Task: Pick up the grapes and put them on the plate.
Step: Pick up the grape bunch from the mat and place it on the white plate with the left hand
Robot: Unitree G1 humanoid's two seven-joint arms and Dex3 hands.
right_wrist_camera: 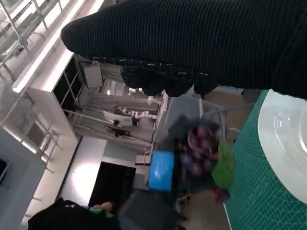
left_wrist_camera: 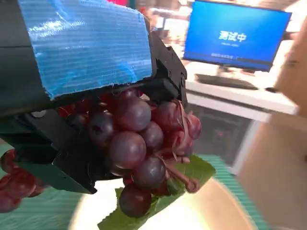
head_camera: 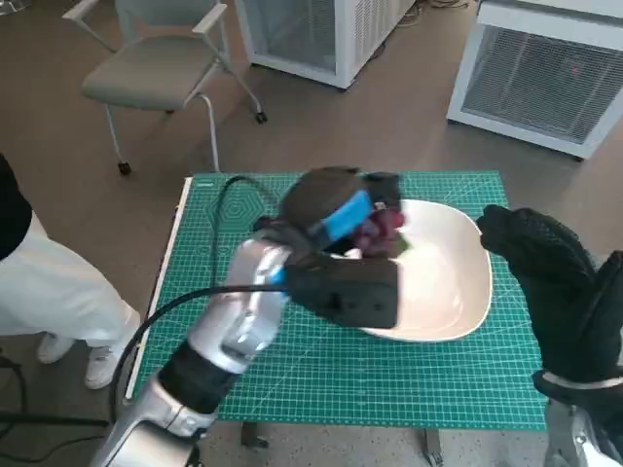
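Left hand (head_camera: 341,229) fingers grip the grapes (head_camera: 380,230) over the plate (head_camera: 458,292) at its 10 o'clock edge; right hand (head_camera: 545,263) fingers curled, holding nothing.

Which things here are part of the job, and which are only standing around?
Part of the job: grapes, held by the left hand; plate.
Only around: green mat, chair, monitor, right hand.

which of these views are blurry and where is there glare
Head view: sharp, even light. Left wrist view: grapes sharp, monitor and background blurred, plate washed out. Right wrist view: grapes soft, bright glare on the ceiling lights, glove sharp.
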